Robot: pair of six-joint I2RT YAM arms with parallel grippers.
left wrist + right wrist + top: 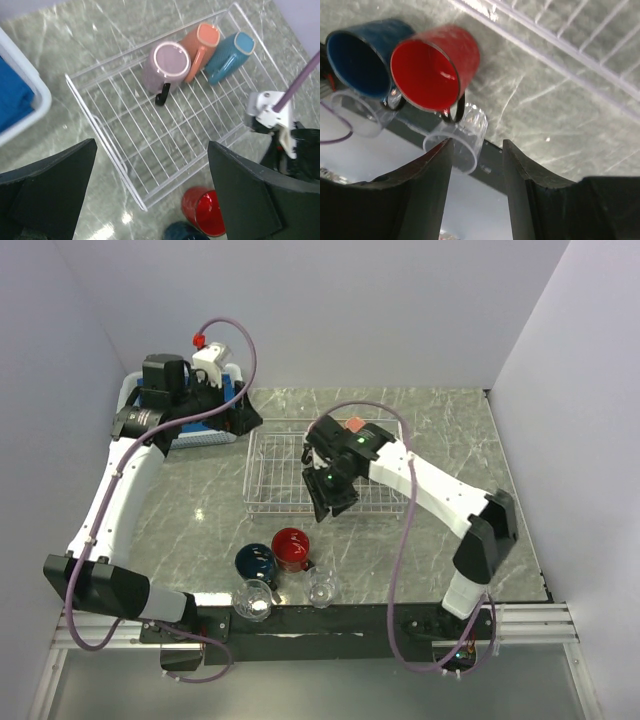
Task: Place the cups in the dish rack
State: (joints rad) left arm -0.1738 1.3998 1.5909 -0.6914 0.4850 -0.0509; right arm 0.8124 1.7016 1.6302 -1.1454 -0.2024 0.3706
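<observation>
The white wire dish rack (266, 472) stands mid-table. In the left wrist view the rack (102, 131) holds a mauve mug (167, 67), a salmon-orange mug (202, 46) and a light-blue mug (229, 57) lying at its far end. A navy mug (257, 562), a red mug (291, 548) and two clear glasses (253, 600) (321, 587) stand near the front edge. My right gripper (335, 502) hangs over the rack's front side, open and empty (477, 195), behind the right glass (457, 137). My left gripper (238, 418) is open and empty (150, 197) left of the rack.
A white plastic basket (130, 400) with blue cloth sits at the back left, under my left wrist. The black front table edge (380, 615) runs just in front of the glasses. White walls enclose the table on three sides.
</observation>
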